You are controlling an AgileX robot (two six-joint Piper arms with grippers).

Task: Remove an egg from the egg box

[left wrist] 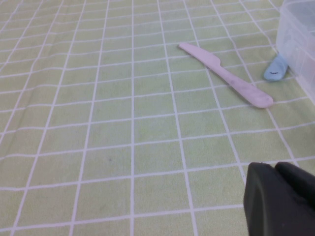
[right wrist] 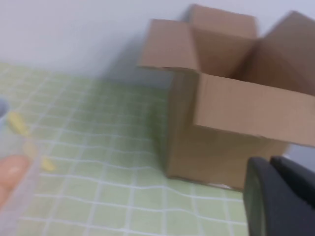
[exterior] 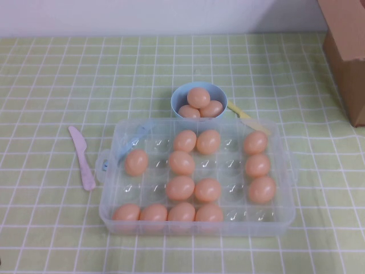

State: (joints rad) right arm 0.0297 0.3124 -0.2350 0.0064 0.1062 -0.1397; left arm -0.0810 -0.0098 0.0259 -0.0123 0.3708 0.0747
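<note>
The clear egg box [exterior: 251, 227] lies at the table's middle, open, with several peach-brown eggs in its cups, such as one egg [exterior: 181, 162] near the centre. A pale blue plastic knife is under its left side. Of my grippers, only the left one's tip shows in the high view. My left gripper [left wrist: 274, 168] hangs over bare cloth left of the box, fingers together and empty; the box corner [left wrist: 300, 39] and the blue knife's end show in the left wrist view. My right gripper [right wrist: 270, 164] is right of the box, fingers together and empty; an egg [right wrist: 12, 169] shows at the edge of the right wrist view.
A light-blue bowl [exterior: 179, 97] holding three eggs stands behind the box. A pink plastic knife [exterior: 82, 157] lies left of the box, a yellow one [exterior: 248, 120] at its back right. An open cardboard box [exterior: 348, 57] stands at the far right.
</note>
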